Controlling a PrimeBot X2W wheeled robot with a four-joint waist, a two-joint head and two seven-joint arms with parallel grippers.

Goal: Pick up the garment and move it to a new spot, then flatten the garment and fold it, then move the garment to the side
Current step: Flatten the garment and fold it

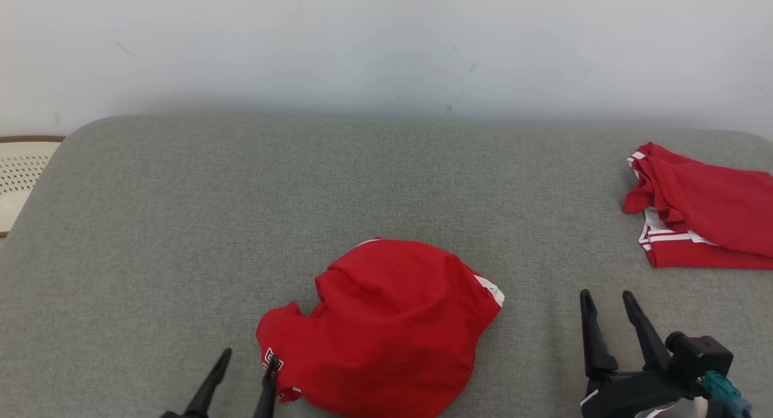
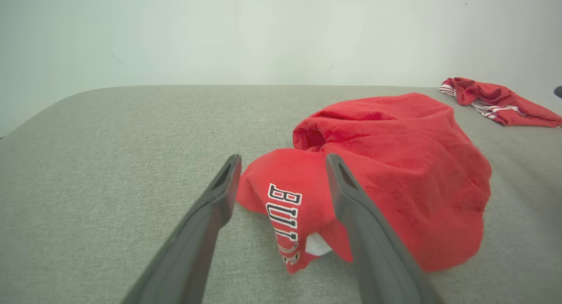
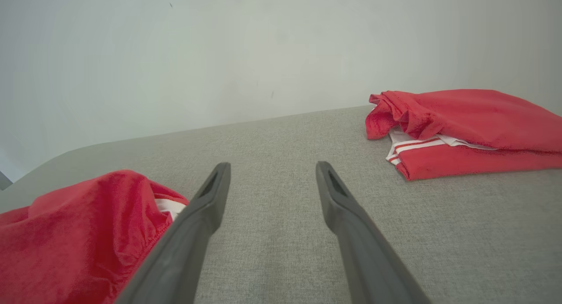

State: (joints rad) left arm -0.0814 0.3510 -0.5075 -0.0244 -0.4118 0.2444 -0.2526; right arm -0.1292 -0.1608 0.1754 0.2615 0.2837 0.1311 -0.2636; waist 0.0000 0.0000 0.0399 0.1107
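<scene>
I read the crumpled garment (image 1: 392, 327) just right of my left gripper (image 1: 249, 362), jaws spread, nothing held; right gripper (image 1: 606, 297), likewise spread and empty, stands well apart.

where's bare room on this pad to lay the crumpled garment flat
The widest bare stretch is the grey pad left and back of the crumpled red garment, to the wall. A narrower gap lies between that garment and the folded red garment. Crowded: front edge, by the left hand and right hand.
</scene>
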